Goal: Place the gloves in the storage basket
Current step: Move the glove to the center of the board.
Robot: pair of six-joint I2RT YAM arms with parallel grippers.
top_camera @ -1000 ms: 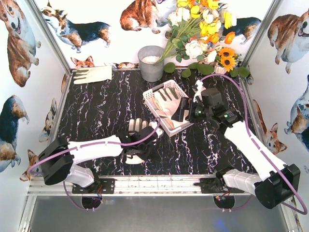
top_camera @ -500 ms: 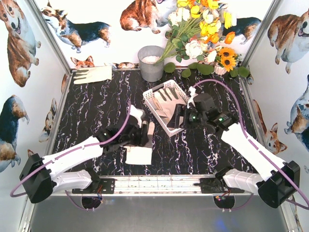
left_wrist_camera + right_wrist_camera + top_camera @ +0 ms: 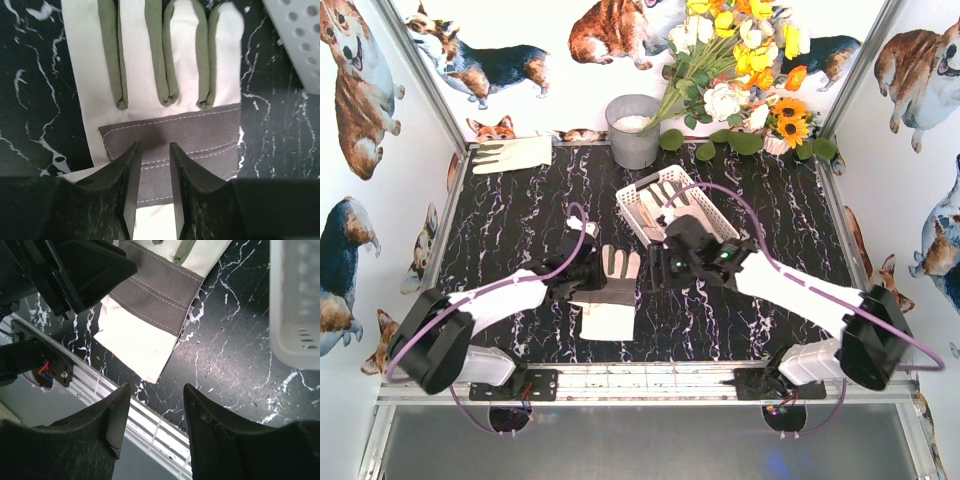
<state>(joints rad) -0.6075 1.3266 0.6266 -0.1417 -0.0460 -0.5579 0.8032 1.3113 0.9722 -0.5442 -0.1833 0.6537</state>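
A cream glove with a grey palm patch lies flat on the black table, fingers pointing away. It fills the left wrist view. My left gripper hovers at its left side, jaws slightly apart over the grey patch, holding nothing. My right gripper is open and empty just right of the glove; its view shows the glove's cuff. The white storage basket stands behind with gloves inside. Another glove lies at the back left.
A grey round bucket and a bunch of flowers stand at the back. The basket's corner shows in both wrist views. The table's metal front rail runs just below my right gripper.
The glove was bunched under my left gripper and now lies spread flat. My left gripper has moved forward and slightly to the left. My right arm has swung left from the basket to beside the glove.
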